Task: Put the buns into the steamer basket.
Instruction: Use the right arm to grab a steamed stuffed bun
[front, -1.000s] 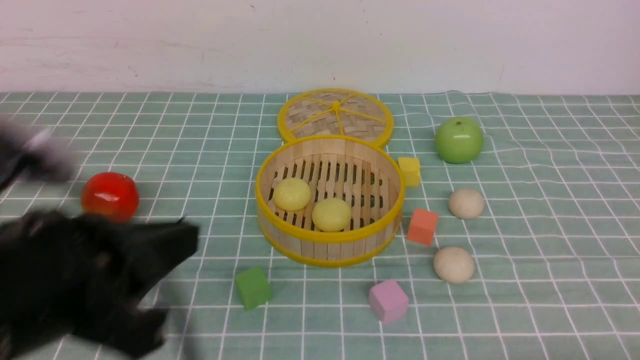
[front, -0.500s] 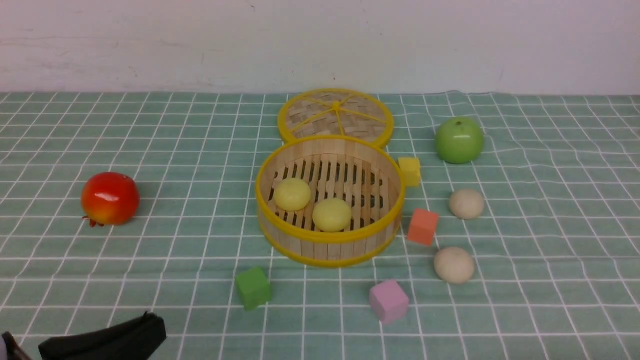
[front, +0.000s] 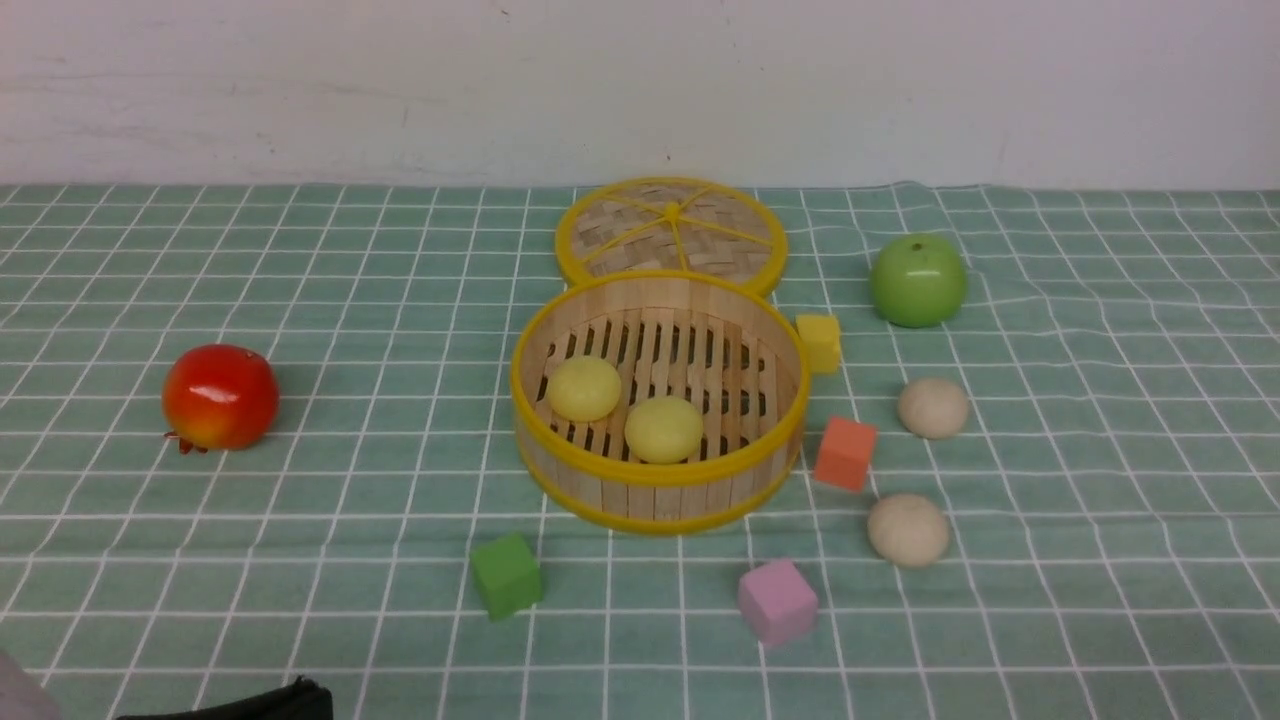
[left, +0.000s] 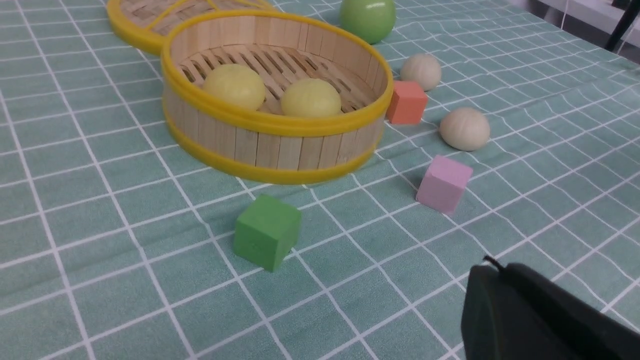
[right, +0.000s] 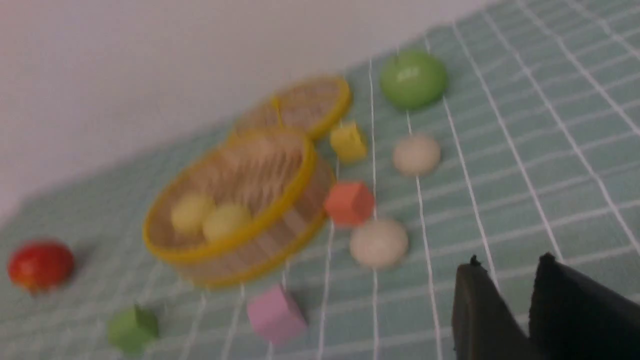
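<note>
Two round pale-yellow buns (front: 664, 430) placed in round bamboo steamer basket (front: 660, 497); two round beige buns (front: 908, 530) seen at basket's four o'clock and three o'clock; left claw (left: 492, 265) closed, empty; right claw (right: 510, 260) partly open, nothing held.

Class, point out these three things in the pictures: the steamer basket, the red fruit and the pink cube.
Steamer basket (front: 660, 472): front view, on its near yellow rim.
Red fruit (front: 221, 397): front view, middle of its glossy skin.
Pink cube (left: 445, 184): left wrist view, on its side.

two buns (front: 664, 430) in the basket (front: 660, 499), lid (front: 672, 236) behind, two buns (front: 907, 530) right
</note>
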